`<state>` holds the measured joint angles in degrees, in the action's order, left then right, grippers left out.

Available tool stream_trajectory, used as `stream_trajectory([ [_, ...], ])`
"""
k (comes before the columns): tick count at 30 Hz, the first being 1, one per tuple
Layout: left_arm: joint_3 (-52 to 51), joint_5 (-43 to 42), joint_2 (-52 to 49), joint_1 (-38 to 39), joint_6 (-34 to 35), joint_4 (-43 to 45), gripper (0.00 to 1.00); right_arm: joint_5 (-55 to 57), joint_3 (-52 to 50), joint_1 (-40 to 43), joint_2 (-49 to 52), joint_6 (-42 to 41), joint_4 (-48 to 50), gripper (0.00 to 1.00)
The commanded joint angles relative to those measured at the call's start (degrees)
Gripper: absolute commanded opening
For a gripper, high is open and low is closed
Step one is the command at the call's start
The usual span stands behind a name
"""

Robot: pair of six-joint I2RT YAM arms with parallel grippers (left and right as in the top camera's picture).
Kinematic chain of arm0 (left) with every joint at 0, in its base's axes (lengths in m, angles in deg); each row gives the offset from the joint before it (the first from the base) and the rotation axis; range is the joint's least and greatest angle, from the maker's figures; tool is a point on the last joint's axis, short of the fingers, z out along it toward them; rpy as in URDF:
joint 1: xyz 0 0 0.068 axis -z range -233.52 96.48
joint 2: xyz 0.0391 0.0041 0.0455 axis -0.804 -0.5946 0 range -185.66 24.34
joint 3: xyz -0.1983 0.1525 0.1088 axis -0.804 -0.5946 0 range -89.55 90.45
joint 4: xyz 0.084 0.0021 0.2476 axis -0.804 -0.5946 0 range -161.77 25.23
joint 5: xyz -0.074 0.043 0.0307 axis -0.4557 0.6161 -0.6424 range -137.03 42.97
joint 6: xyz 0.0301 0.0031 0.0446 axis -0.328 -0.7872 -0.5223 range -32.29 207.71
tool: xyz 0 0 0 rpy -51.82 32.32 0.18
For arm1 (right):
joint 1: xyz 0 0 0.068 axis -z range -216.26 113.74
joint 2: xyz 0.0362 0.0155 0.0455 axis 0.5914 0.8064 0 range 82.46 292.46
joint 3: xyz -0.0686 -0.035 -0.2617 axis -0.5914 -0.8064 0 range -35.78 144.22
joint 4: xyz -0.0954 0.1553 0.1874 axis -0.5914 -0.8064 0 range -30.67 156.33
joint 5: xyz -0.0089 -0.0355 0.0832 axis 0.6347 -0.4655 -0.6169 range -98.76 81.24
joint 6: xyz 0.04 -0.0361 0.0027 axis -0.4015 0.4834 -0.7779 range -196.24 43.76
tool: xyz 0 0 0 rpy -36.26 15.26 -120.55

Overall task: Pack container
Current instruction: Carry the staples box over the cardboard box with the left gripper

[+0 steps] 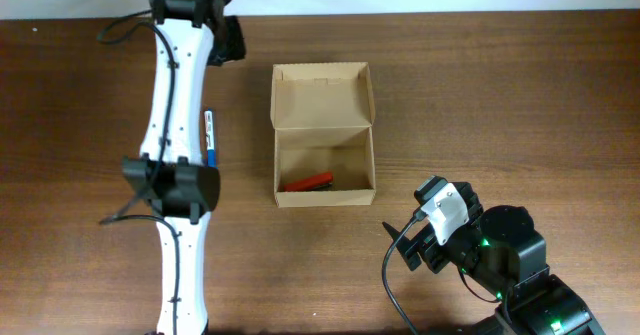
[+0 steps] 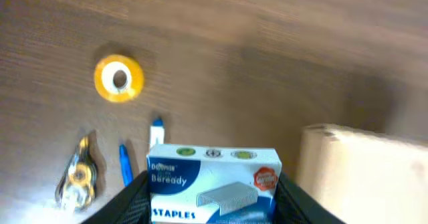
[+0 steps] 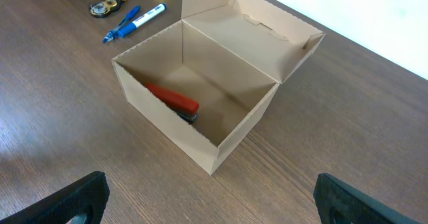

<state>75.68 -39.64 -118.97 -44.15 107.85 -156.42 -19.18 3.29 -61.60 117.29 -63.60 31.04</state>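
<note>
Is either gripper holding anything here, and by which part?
The left gripper holds a box of staples by its two opposite sides, one finger on each. The right gripper is open and holds nothing.

A staples box sits within the left claw; ahead-left lie a marker and pen, a tape roll beyond them, the container to the right.

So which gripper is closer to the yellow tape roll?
Left. The left gripper, holding a staples box, is near the tape roll; the right gripper is beyond the container.
</note>
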Motion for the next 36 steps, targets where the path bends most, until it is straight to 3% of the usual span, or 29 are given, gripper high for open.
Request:
stream_trajectory([
  [1,7.1,0.39,-0.22,4.15,-2.32,-4.76,0.17,0.55,-0.24,-0.48,0.04,0.24,0.15,0.99],
  [2,8.26,-0.26,-0.22,5.53,-3.96,-5.03,0.12,0.55,-0.24,-0.48,0.04,0.24,0.15,0.99],
  [11,8.72,-1.4,0.52,16.79,-6.99,-5.01,0.11,0.55,-0.24,-0.48,0.04,0.24,0.15,0.99],
  [28,8.26,0.31,2.56,18.78,-6.95,-5.03,0.1,0.55,-0.24,-0.48,0.04,0.24,0.15,0.99],
  [32,4.66,0.35,6.64,19.39,-6.97,-5.03,0.1,0.55,-0.24,-0.48,0.04,0.24,0.15,0.99],
  [36,-5.86,1.99,13.84,19.52,-6.08,-4.92,0.1,0.55,-0.24,-0.48,0.04,0.24,0.15,0.99],
])
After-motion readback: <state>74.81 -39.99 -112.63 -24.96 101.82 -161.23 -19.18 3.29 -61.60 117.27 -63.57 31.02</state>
